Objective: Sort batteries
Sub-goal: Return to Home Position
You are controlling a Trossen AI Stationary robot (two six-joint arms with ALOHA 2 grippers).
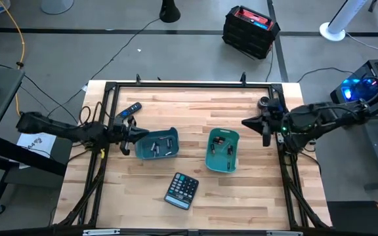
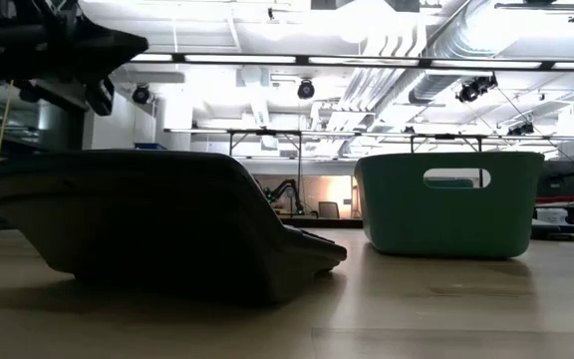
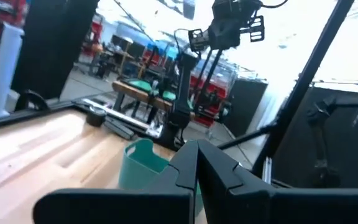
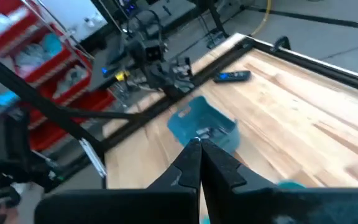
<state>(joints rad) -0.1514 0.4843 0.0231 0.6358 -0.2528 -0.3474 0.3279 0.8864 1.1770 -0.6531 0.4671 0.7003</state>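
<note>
A pale wooden tabletop (image 1: 195,105) inside a black frame is seen from above, with grey floor, cables and a black crate around it. Near the middle of the high view two bins are set side by side. To the left is a teal plastic bin (image 1: 174,135), in which several silvery batteries (image 1: 156,148) are lying. To the right is a teal plastic bin (image 1: 210,154), in which a few dark batteries (image 1: 229,151) are lying. No loose battery is made out on the bare wood. A dark calculator with coloured keys (image 1: 181,191) is placed below the bins, and a black remote-like stick (image 1: 129,110) lies in the upper left of the tabletop.

The left gripper (image 3: 195,151) is held at the left edge of the tabletop, just beside the left bin. Its fingers are pressed together and nothing is held. The right gripper (image 4: 198,144) is held at the right edge, apart from the right bin, likewise closed and empty.

The sorting is judged to be finished, and the step in hand is taken to be the withdrawal of both arms to rest. For that, each arm needs only to be folded back over its own side, kept clear of the bins and the frame.
</note>
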